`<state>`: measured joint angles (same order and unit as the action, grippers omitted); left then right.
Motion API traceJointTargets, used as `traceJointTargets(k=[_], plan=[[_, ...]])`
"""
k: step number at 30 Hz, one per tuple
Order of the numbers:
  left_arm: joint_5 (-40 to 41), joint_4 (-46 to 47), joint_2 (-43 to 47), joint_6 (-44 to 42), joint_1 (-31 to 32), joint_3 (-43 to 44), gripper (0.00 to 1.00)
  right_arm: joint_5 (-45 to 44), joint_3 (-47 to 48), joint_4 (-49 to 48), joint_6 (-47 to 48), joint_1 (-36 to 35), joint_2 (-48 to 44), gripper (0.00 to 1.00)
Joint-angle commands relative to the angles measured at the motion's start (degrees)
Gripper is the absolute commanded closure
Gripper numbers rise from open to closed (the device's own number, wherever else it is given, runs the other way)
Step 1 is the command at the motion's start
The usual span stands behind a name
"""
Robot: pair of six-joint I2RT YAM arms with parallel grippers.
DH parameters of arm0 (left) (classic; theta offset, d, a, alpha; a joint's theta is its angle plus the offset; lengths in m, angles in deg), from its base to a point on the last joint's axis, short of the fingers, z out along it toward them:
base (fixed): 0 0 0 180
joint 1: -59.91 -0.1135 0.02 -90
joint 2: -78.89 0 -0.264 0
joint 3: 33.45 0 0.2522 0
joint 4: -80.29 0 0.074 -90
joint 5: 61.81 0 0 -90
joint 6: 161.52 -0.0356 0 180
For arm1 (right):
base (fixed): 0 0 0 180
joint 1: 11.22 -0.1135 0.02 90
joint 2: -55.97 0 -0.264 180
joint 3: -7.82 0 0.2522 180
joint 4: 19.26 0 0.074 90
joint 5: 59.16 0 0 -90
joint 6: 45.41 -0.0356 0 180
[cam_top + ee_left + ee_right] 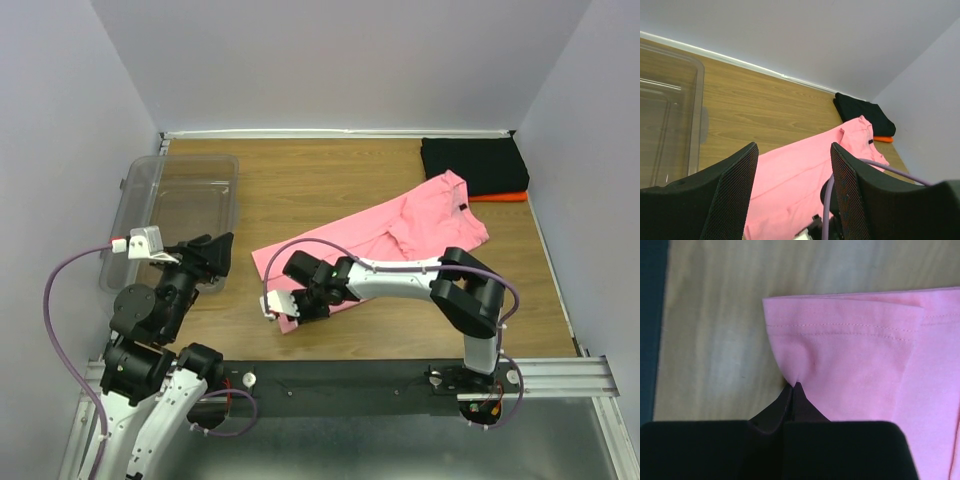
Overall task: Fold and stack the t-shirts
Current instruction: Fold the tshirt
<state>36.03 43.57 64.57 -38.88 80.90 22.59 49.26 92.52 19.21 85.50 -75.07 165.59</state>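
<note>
The bright pink t-shirt (400,225) lies partly folded across the middle of the table. My right gripper (292,312) sits at its near left corner. In the right wrist view that gripper (794,385) is shut on the hemmed edge of the pink t-shirt (855,360), and the cloth puckers at the tips. A folded black t-shirt (475,165) rests on the orange-red t-shirt (500,197) at the back right. My left gripper (215,255) hangs open above the table, left of the pink t-shirt (790,180), with nothing between its fingers (735,185).
A clear plastic tub (185,160) stands at the back left, close beside the left gripper. The black rail along the table's near edge (350,375) lies just in front of the right gripper. Walls close the table in at the back and both sides.
</note>
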Motion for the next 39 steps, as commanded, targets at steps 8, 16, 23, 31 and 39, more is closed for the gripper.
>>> traceJointTargets(k=[8,16,23,31,39], plan=[[-4.3,5.0,-4.8,-1.2,-0.3,-1.2,0.32,4.2,0.1,4.3,-1.1,-8.3,0.9,0.99],[-7.1,11.0,-11.2,-3.2,-0.3,-2.1,0.32,3.5,2.3,6.0,-1.6,-12.0,-0.5,0.97],[-15.6,22.2,-27.9,-6.4,-0.4,0.9,0.32,-4.7,-1.8,9.9,1.2,-8.3,-11.1,0.29],[-38.9,31.1,-63.3,-7.8,1.0,13.9,0.31,2.9,-14.9,10.3,-1.3,30.8,-34.2,0.22],[-39.5,8.4,-101.5,-25.8,10.9,50.5,0.32,18.6,-18.8,4.3,-17.4,72.2,-40.2,0.22]])
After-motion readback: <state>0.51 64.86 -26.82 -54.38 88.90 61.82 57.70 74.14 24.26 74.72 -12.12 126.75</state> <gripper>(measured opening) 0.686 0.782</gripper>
